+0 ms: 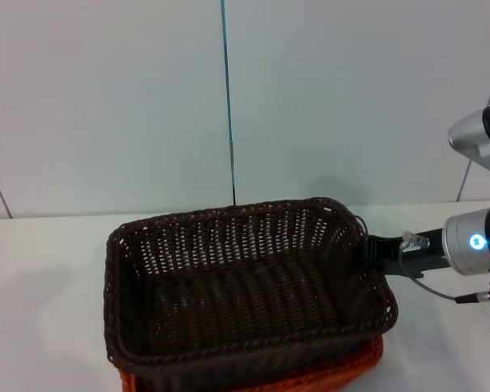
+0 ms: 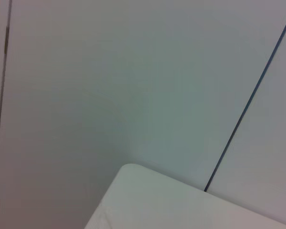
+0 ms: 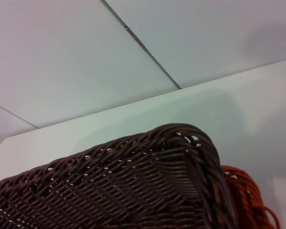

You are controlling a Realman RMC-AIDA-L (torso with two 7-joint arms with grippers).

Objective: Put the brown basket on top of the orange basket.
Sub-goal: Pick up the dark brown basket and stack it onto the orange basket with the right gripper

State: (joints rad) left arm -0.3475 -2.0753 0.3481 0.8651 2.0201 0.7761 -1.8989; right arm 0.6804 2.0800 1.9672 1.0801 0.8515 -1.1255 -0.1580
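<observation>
The brown basket (image 1: 245, 286) sits on top of the orange basket (image 1: 335, 374), nested into it, so only an orange strip shows under its front and right side. My right gripper (image 1: 369, 251) reaches in from the right and is shut on the brown basket's right rim. The right wrist view shows the brown basket's corner (image 3: 133, 191) close up, with the orange basket's rim (image 3: 248, 195) beside it. My left gripper is out of view; the left wrist view shows only wall and a table corner.
The baskets stand on a white table (image 1: 41, 269) against a pale wall with a dark vertical seam (image 1: 229, 106). The table corner also shows in the left wrist view (image 2: 181, 205). Bare tabletop lies left and right of the baskets.
</observation>
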